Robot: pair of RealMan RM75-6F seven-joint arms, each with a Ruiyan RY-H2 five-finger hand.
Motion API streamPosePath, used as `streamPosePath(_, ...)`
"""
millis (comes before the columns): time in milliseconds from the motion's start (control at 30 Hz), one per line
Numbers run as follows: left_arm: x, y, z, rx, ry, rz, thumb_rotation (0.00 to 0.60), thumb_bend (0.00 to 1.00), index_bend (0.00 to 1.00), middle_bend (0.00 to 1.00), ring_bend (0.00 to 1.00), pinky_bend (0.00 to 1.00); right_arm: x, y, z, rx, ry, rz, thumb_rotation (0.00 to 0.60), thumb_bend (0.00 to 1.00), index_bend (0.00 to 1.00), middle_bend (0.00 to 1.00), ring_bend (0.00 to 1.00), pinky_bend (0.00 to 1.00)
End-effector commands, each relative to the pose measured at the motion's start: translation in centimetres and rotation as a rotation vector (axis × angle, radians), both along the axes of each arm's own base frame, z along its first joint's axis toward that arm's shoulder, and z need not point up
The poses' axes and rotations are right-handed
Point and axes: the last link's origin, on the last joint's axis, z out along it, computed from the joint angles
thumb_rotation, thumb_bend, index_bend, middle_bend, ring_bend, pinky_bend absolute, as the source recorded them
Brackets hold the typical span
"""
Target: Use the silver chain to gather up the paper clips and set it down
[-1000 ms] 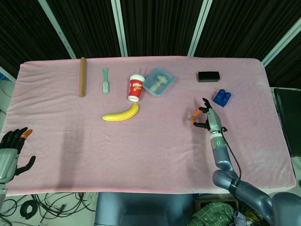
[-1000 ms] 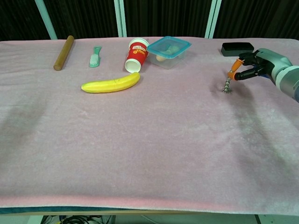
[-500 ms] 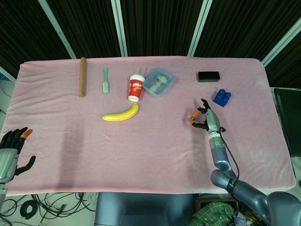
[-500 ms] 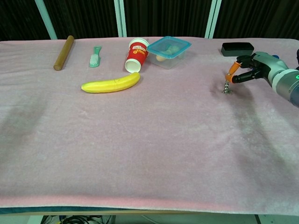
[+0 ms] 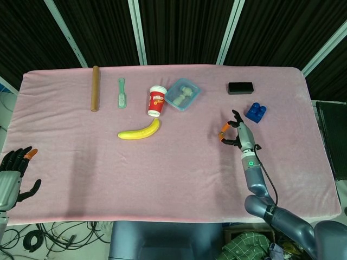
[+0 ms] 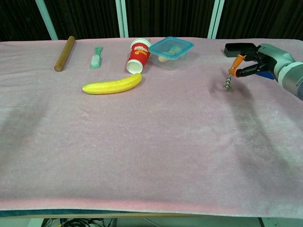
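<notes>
Surface: fuzzy pink cloth [image 6: 151,156], broad bare front
Right hand [image 6: 258,61]: pinches dangling silver chain [image 6: 228,84], beside blue block [image 5: 255,112]
Left hand [image 5: 12,169]: open, above cloth edge

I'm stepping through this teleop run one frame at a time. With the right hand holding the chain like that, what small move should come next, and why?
Probably lower the right hand and set the silver chain down on the pink cloth. The chain dangles from the pinching fingertips, its clumped lower end at or just above the cloth. Whether paper clips are caught in that clump is too small to tell.
</notes>
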Motion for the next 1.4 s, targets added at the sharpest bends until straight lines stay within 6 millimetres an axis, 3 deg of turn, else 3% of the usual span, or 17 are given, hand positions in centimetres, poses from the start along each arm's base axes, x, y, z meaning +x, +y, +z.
streamPosePath(33,0.0,0.0,0.0,0.0,0.0,0.0,0.6,0.36,0.12,0.05,0.0,0.0,0.0,0.0,0.3,-0.003,0.006,0.003,0.6,0.38,0.69,0.0,0.06,0.21)
streamPosePath(367,0.0,0.0,0.0,-0.004,-0.001,-0.001,0.6,0.36,0.12,0.05,0.0,0.0,-0.7,0.9,2.6,0.007,0.18,0.059,0.6,0.38,0.7,0.0,0.06,0.21)
streamPosePath(600,0.0,0.0,0.0,-0.007,-0.001,-0.004,0.6,0.36,0.12,0.05,0.0,0.0,-1.3,3.0,4.7,0.029,0.429,0.133,0.6,0.38,0.72,0.0,0.06,0.21)
streamPosePath(767,0.0,0.0,0.0,-0.007,-0.001,-0.007,0.6,0.36,0.12,0.05,0.0,0.0,-0.9,4.4,5.1,0.049,0.545,0.173,0.6,0.38,0.72,0.0,0.06,0.21)
streamPosePath(967,0.0,-0.1,0.0,-0.007,-0.002,-0.008,0.6,0.36,0.12,0.05,0.0,0.0,-0.5,5.5,3.9,0.079,0.768,0.236,0.6,0.38,0.72,0.0,0.06,0.21)
streamPosePath(1100,0.0,-0.1,0.0,-0.007,-0.004,-0.009,0.6,0.36,0.12,0.05,0.0,0.0,0.2,6.2,2.1,0.095,0.915,0.288,0.6,0.39,0.72,0.0,0.06,0.21)
streamPosePath(1400,0.0,-0.1,0.0,-0.008,-0.005,-0.01,0.6,0.36,0.12,0.05,0.0,0.0,1.6,7.3,-1.6,0.157,0.996,0.339,0.6,0.39,0.72,0.0,0.06,0.21)
